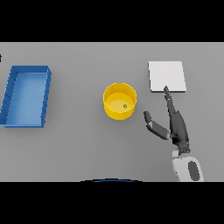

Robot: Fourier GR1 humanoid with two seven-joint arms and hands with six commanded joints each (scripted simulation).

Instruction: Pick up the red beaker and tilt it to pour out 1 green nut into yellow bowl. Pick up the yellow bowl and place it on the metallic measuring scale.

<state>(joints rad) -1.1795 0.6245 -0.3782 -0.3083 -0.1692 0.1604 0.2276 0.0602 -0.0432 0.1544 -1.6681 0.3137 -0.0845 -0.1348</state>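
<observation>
A yellow bowl (119, 101) stands on the grey table near the middle, with one small green nut (125, 106) lying inside it. To its upper right lies the metallic measuring scale (166, 76), a flat pale square. My right hand (177, 129) is open to the right of the bowl and apart from it, one finger stretched up to the scale's near edge, the thumb pointing left toward the bowl. No red beaker shows anywhere. My left hand is out of sight.
A blue rectangular tray (8, 98) sits at the far left of the table.
</observation>
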